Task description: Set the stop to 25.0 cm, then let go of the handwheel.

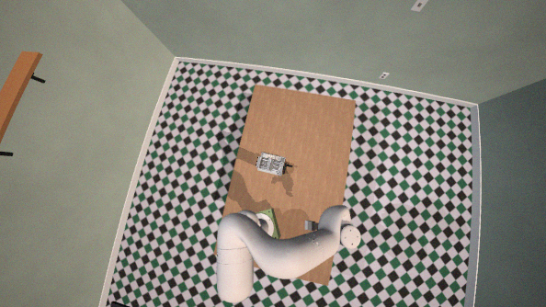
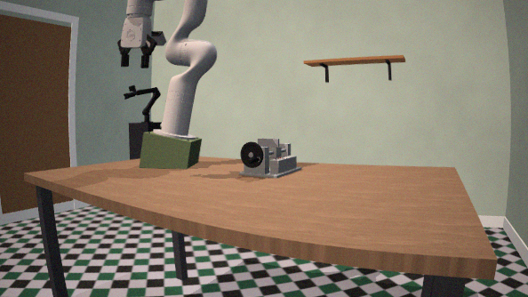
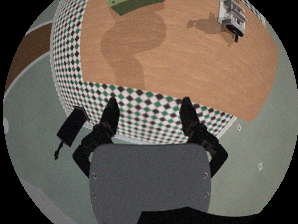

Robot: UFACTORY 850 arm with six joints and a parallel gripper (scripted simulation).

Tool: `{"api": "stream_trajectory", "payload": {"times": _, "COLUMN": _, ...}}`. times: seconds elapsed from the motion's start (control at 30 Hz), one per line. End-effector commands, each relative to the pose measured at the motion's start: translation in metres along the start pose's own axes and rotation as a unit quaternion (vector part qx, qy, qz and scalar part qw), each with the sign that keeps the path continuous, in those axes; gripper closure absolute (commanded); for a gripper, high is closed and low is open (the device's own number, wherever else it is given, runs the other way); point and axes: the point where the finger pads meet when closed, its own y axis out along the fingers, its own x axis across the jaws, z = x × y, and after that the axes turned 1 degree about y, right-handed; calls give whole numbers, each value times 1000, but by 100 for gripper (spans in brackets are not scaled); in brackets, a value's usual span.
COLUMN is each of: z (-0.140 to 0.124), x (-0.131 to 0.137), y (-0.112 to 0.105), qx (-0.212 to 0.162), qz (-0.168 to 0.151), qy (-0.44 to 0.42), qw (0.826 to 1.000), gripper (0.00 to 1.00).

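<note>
A small grey stop mechanism (image 2: 272,160) with a black handwheel (image 2: 252,155) on its front end sits near the middle of the wooden table (image 2: 267,202). It also shows in the overhead view (image 1: 271,164) and far off in the wrist view (image 3: 233,15). My gripper (image 2: 133,59) hangs high above the table's edge near the arm's base, far from the handwheel. Its fingers are open and empty, pointing down over the floor beside the table.
The arm stands on a green block (image 2: 169,152) at the table's end. A black stand (image 2: 143,117) is behind the table. A wall shelf (image 2: 354,61) hangs at the back. The floor is checkered.
</note>
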Motion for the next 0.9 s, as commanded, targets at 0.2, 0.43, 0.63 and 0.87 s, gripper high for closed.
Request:
{"api": "stream_trajectory", "payload": {"times": 0.2, "z": -1, "x": 0, "y": -1, "qx": -1, "qz": 0, "qy": 0, "qw": 1000, "gripper": 0}}
{"api": "stream_trajectory", "payload": {"times": 0.43, "z": -1, "x": 0, "y": -1, "qx": -1, "qz": 0, "qy": 0, "qw": 1000, "gripper": 0}}
{"api": "stream_trajectory", "payload": {"times": 0.63, "z": 0, "x": 25, "y": 5, "qx": -7, "qz": -5, "qy": 3, "qw": 1000, "gripper": 0}}
{"api": "stream_trajectory", "payload": {"times": 0.87, "z": 10, "x": 101, "y": 25, "qx": -23, "qz": -21, "qy": 13, "qw": 999, "gripper": 0}}
